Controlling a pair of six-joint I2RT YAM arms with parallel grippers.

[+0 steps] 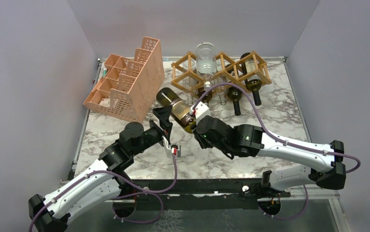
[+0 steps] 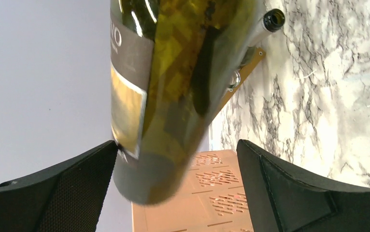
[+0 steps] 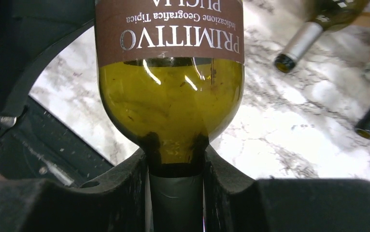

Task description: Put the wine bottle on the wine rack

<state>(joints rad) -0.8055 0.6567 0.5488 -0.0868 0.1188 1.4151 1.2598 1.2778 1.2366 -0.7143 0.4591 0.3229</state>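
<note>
The wine bottle (image 1: 175, 108) is olive-green glass with a brown "PRIMITIVO" label. It hangs tilted above the table, base toward the pink organizer. My right gripper (image 1: 197, 117) is shut on its grey-foiled neck (image 3: 176, 191). My left gripper (image 1: 165, 123) is open, its fingers (image 2: 77, 186) either side of the bottle's base (image 2: 149, 174); the left finger is at the label edge and the right finger stands apart. The wine rack (image 1: 224, 69), a golden-brown wooden lattice, stands at the back behind the bottle.
The rack holds a clear bottle (image 1: 205, 63) and three dark bottles (image 1: 253, 85), necks pointing toward me. A pink perforated organizer (image 1: 127, 82) stands at the back left; it also shows in the left wrist view (image 2: 217, 188). Grey walls enclose the marble table (image 1: 270, 116).
</note>
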